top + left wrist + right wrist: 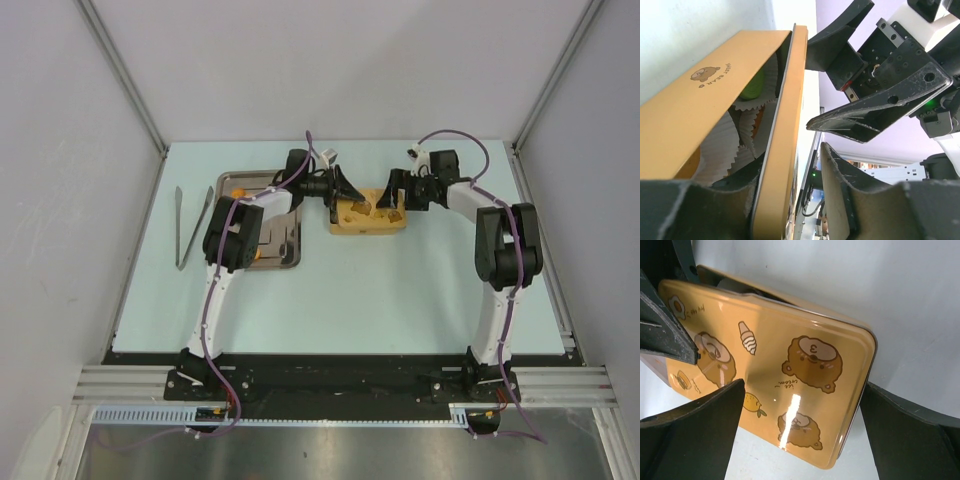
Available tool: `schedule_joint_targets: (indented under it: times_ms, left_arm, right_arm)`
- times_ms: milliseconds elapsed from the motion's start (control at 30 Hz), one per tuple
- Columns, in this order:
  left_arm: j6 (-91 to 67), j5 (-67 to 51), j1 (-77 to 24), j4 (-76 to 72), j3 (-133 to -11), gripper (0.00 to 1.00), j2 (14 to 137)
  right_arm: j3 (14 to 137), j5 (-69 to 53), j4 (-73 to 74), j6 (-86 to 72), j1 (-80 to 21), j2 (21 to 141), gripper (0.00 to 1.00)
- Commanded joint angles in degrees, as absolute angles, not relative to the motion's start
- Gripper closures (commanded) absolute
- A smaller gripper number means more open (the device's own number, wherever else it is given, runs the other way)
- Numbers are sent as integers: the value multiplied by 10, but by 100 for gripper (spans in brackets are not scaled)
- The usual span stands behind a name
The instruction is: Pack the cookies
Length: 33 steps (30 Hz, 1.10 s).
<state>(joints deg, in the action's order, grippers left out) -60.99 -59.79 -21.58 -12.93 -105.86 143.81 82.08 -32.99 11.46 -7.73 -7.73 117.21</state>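
Observation:
A yellow bear-print tin [368,213] sits mid-table with its lid [790,365] tilted over the box. Through the gap I see white paper liners [722,145] and one light green cookie [754,85] inside. Two orange cookies [237,187] lie on the metal tray [285,245] at the left. My left gripper [785,170] is open around the lid's rim [785,125], with a gap between the rim and its right finger [840,200]. My right gripper [802,390] is open wide, straddling the lid's near corner from the other side.
Metal tongs [190,225] lie left of the tray. Both grippers [345,190] [395,190] crowd the tin from opposite sides, close to each other. The right gripper's black fingers [875,100] fill the upper right of the left wrist view.

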Motion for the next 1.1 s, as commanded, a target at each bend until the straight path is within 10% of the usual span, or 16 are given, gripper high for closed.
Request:
schedule_joint_targets:
  times_ms: [0,1067]
  left_arm:
    - [-596,-594,-209,-129,-1071,57,1426]
    - [-556,-585,-192,-76,-1099,34,1412]
  right_arm:
    - [853,-326,116,-76,-81,1185,0]
    - [915,-257,153,-76,-95,1234,0]
